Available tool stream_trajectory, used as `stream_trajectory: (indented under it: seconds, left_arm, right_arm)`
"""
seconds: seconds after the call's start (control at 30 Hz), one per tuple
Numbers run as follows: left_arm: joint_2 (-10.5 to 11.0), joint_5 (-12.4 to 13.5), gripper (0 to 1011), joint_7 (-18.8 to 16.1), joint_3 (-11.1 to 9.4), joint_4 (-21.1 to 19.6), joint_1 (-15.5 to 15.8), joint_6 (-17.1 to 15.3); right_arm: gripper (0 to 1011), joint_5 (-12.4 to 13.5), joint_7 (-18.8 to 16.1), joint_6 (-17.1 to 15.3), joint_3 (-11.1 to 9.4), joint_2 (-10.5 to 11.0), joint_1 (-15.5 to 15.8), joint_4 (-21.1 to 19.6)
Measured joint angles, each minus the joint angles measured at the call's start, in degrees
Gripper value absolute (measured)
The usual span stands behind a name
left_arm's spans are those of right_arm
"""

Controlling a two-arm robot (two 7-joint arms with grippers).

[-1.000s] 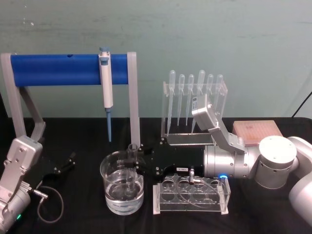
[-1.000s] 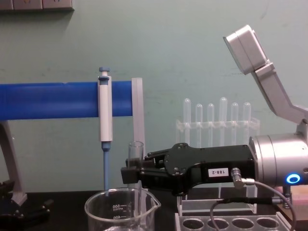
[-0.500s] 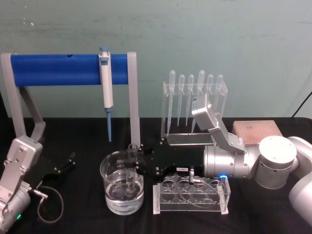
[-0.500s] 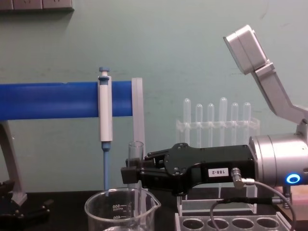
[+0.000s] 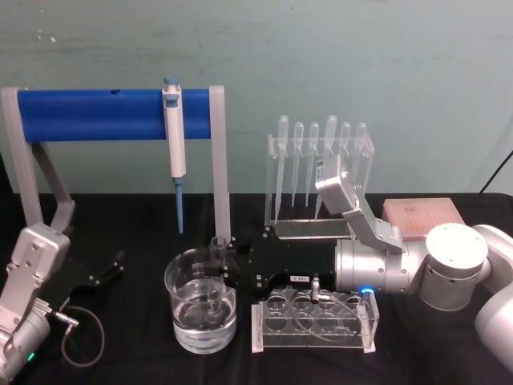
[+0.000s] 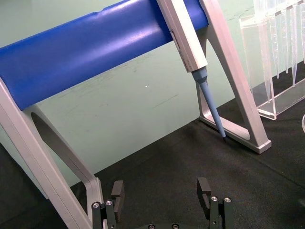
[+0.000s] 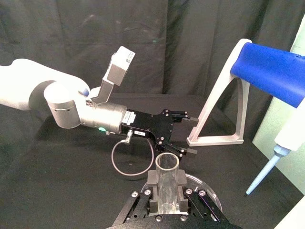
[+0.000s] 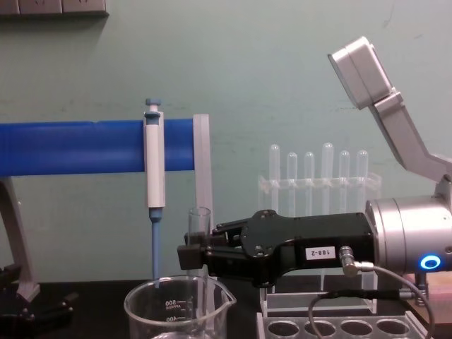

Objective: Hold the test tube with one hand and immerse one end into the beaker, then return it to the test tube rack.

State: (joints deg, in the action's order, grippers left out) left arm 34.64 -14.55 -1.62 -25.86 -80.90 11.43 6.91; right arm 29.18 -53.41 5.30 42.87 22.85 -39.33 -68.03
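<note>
The test tube (image 5: 216, 258) stands upright, and my right gripper (image 5: 224, 269) is shut on it just below its open rim. Its lower part reaches down inside the beaker (image 5: 178, 290), which holds clear water; the rounded end appears to sit in the water. From the side, the test tube (image 8: 200, 224) rises above the beaker (image 8: 152, 308), with the right gripper (image 8: 193, 256) coming in from the right. In the right wrist view the test tube (image 7: 167, 179) sits between the pads. My left gripper (image 6: 161, 191) rests open near the table at the left (image 5: 106, 271).
A blue rail stand (image 5: 112, 114) carries a blue-and-white pipettor (image 5: 174, 148) behind the beaker. A clear rack of plastic pipettes (image 5: 321, 160) stands at the back. A clear tube rack (image 5: 314, 325) sits under my right wrist, and a pink box (image 5: 421, 215) lies at the right.
</note>
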Motion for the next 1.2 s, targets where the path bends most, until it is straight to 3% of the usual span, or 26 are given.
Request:
stream_trajectory:
  seconds: [1.2]
  left_arm:
    - [0.0,0.0,1000,0.0,0.0,0.0,0.0,0.0]
  right_arm:
    - [225,0.0,0.0,0.0,0.0,0.0,0.0,0.0]
